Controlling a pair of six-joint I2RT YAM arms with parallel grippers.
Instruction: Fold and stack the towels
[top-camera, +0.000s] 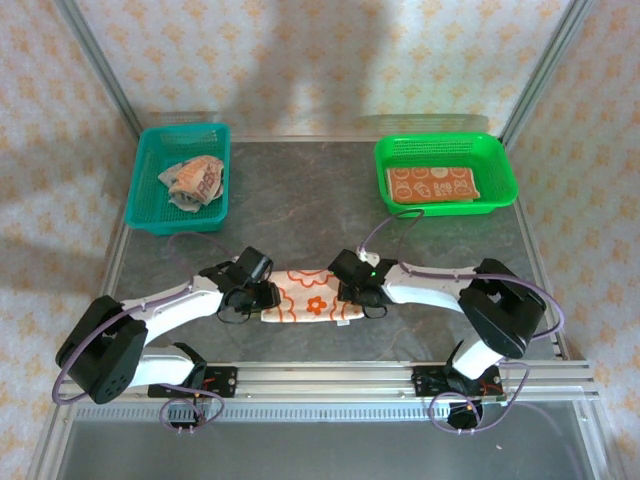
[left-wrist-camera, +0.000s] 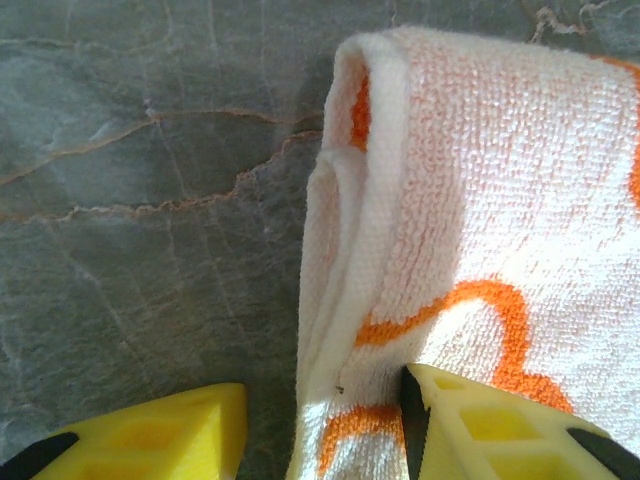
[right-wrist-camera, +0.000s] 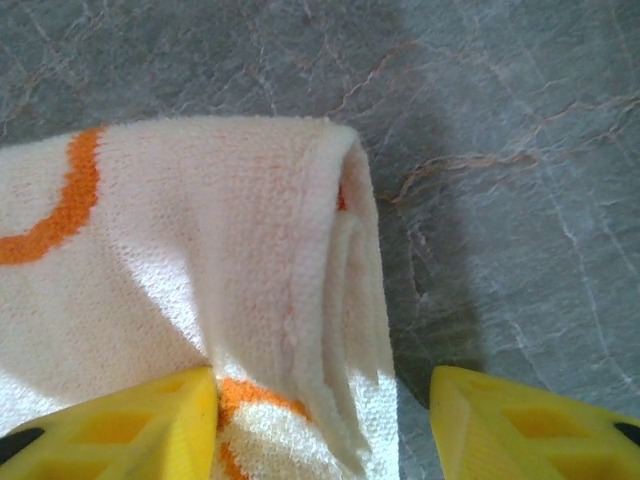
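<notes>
A cream towel with orange flower print lies folded into a long strip on the grey table, between my two grippers. My left gripper stands open over the strip's left end. One yellow finger rests on the cloth, while the other finger sits on bare table with a gap to the layered edge. My right gripper is open astride the right end. Its left finger touches the cloth and its right finger is apart from it. A crumpled towel and a folded towel lie in baskets.
The teal basket stands at the back left and the green basket at the back right. A metal rail runs along the near edge, by the arm bases. Patterned walls close the back and sides.
</notes>
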